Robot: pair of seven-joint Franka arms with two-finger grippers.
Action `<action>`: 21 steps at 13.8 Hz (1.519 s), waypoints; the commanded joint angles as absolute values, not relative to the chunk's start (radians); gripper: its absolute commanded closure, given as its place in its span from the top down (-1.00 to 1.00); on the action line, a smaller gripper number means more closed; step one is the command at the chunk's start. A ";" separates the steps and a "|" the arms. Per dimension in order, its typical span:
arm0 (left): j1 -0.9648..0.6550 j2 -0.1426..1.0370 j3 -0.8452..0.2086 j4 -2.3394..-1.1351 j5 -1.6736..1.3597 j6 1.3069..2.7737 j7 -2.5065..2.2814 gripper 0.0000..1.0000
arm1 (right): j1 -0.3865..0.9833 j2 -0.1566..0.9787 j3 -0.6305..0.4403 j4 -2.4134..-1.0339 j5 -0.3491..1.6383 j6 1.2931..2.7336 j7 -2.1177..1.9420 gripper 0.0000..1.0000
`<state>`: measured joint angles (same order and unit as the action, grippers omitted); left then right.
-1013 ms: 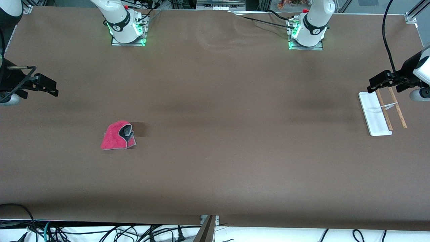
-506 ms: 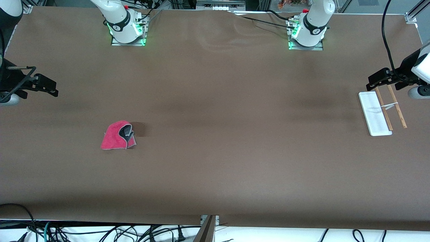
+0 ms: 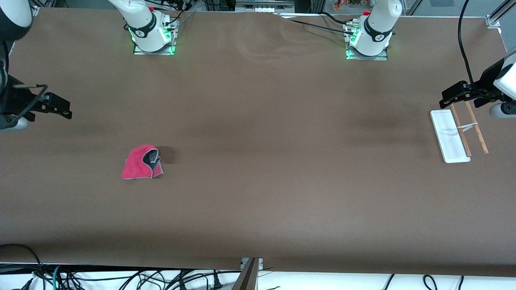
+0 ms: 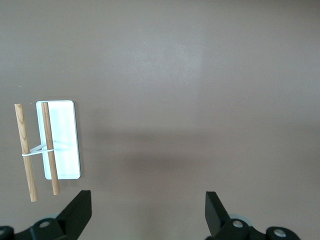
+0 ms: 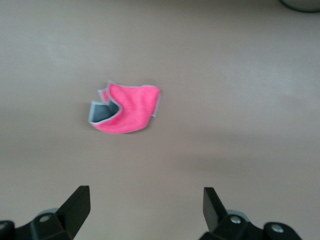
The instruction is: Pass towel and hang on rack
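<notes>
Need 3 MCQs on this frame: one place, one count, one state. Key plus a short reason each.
1. The towel lies:
A. on the rack
B. on the table toward the right arm's end
C. in a gripper

2. Rods on the rack:
A. one
B. two
C. four

3. The right gripper is:
A. open, holding nothing
B. shut on the towel
C. shut on a rod

Key: 1 B, it sits crumpled on the table, apart from both arms. 2 B, two brown rods show. 3 A, fingers spread above the towel; the left gripper is open too, beside the rack.

High front camera faces both bases; wrist cameras look down at table (image 3: 258, 161).
</notes>
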<state>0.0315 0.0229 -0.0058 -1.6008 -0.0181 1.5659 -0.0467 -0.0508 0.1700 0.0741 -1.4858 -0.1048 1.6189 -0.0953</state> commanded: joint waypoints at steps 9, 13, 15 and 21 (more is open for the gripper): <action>0.032 0.002 -0.012 -1.615 -0.043 1.551 -0.035 1.00 | 0.070 0.477 0.081 -1.476 -0.176 1.857 0.084 1.00; 0.032 0.002 -0.012 -1.615 -0.043 1.545 -0.035 1.00 | 0.164 0.581 0.081 -1.477 -0.183 1.936 0.294 1.00; 0.032 0.002 -0.012 -1.615 -0.043 1.545 -0.035 1.00 | 0.181 0.621 0.081 -1.479 -0.178 1.947 0.320 1.00; 0.032 0.003 -0.012 -1.615 -0.043 1.543 -0.035 1.00 | 0.206 0.684 0.078 -1.558 -0.178 1.937 0.368 1.00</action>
<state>0.0300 0.0211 -0.0125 -1.6012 -0.0182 1.5513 -0.0470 0.2105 0.6833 0.0807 -1.5159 -0.1667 1.9365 0.3532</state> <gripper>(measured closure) 0.000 0.000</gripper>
